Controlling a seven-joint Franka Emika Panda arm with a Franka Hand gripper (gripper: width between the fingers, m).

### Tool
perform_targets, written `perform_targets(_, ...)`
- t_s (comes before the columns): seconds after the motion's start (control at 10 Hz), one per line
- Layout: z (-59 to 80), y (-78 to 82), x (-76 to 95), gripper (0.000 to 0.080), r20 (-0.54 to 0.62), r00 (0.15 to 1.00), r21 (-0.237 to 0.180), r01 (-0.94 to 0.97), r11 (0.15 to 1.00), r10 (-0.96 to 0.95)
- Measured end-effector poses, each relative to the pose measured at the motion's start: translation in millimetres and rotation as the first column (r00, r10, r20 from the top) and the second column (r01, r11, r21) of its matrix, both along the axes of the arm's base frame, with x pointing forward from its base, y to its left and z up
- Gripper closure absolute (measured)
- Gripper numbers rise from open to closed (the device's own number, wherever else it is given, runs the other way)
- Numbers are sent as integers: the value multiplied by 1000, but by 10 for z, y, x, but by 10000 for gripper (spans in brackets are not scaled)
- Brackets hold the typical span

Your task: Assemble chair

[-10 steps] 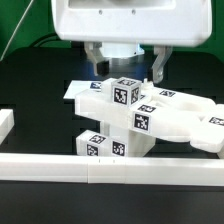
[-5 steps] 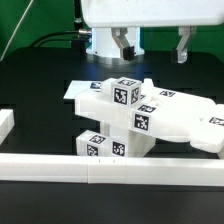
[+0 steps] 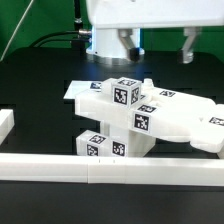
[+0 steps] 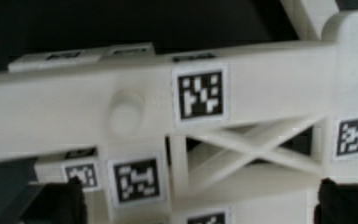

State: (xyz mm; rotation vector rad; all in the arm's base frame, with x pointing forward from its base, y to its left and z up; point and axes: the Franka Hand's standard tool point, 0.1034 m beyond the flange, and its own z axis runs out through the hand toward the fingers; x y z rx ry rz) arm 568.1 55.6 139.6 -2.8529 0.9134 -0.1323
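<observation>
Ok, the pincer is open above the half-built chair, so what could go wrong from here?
1. The open pincer hangs above the chair; coming down off-centre, it could hit the small upright peg on top and shift the parts.
2. The upper pieces overhang the lower block toward the exterior view's right, so a downward push there might tip the stack.

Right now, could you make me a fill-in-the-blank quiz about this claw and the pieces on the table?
1. The claw hangs ___ the chair pieces, touching none.
2. Its jaws stand ___ and hold nothing.
3. The pieces are ___ with black-patterned square tags.
Missing words: above; open; white.
</observation>
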Motion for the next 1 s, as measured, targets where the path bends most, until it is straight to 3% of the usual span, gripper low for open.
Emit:
perform_targets(0.1,-138,158,-212,151,-5,1000,-7,7,1000,-7)
perform_targets(0.2,-226,231,-259,151,-14,1000,-13,-6,1000,5)
perform_targets(0.6,-189,167,-225,151,-28,1000,-3,-14,1000,13)
perform_targets(0.8,-198,137,-279,151,-104,993,63,-48,997,54)
perform_targets(0.9,-239,183,-349,151,-126,989,79,-73,994,82)
perform_targets(1.0,-307,310,-392,151,-112,992,67,-49,997,56)
